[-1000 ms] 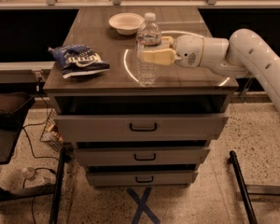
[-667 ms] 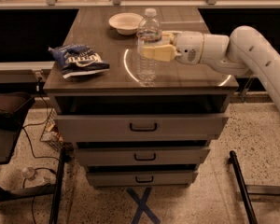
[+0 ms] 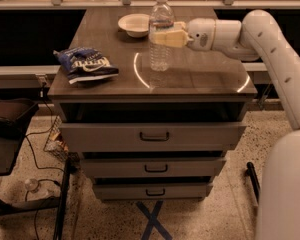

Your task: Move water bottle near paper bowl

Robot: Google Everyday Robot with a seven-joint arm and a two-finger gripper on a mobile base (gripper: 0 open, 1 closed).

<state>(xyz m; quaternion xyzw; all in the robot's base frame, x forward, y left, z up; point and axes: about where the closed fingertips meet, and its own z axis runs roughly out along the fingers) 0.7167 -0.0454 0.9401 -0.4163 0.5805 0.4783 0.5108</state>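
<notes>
The water bottle (image 3: 161, 34) is tall, clear and ribbed with a white cap. It stands upright over the middle of the brown cabinet top (image 3: 200, 76). My gripper (image 3: 165, 37) reaches in from the right and its cream fingers are shut on the bottle around its label band. The paper bowl (image 3: 134, 24) is a shallow cream-white bowl at the back of the top, just left of and behind the bottle. No gap shows between the bowl and the bottle.
A dark blue snack bag (image 3: 86, 64) lies at the top's left front. The cabinet has three drawers (image 3: 154, 136) below. A shelf edge (image 3: 140, 4) runs behind the cabinet. Cables and a small bottle (image 3: 32, 185) lie on the floor at left.
The gripper has carried the bottle toward the back of the top, closer to the bowl. The bowl and snack bag have not moved.
</notes>
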